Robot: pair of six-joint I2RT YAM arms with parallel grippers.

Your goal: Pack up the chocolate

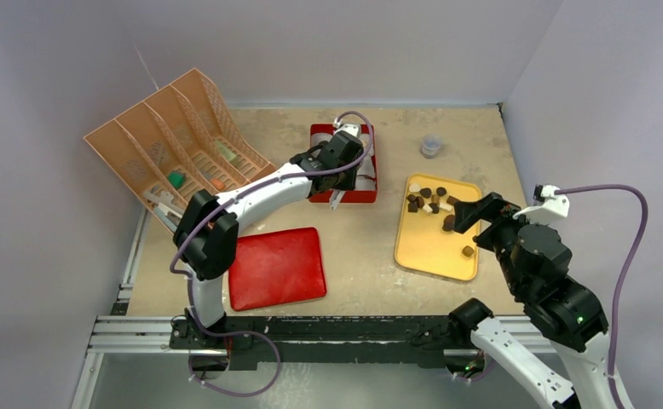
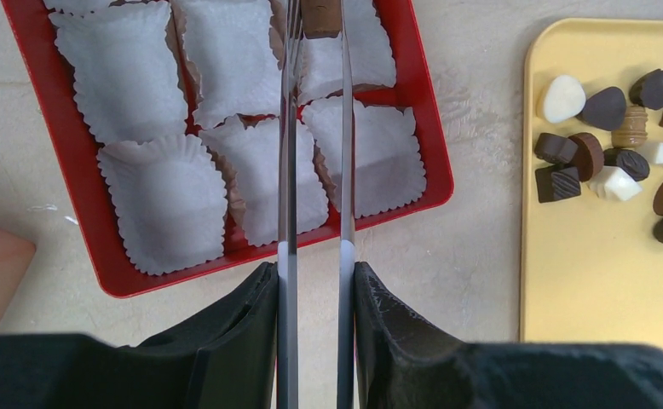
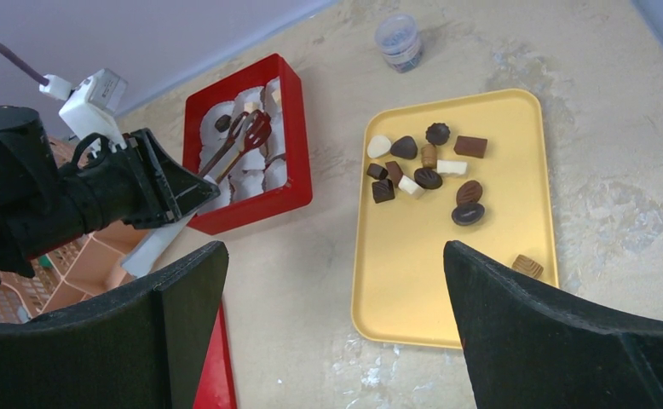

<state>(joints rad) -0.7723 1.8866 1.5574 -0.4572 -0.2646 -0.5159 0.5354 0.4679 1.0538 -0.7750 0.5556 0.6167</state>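
Note:
My left gripper is shut on a pair of thin metal tongs. The tong tips pinch a brown chocolate above the red box, which is lined with white paper cups. One dark piece lies in a cup. Several more chocolates lie clustered on the yellow tray, and a tan one sits apart. My right gripper hangs open over the tray's right side, empty.
A red flat lid lies near the left arm's base. An orange slotted rack leans at the back left. A small grey jar stands behind the tray. Walls close in the table at the back and the right.

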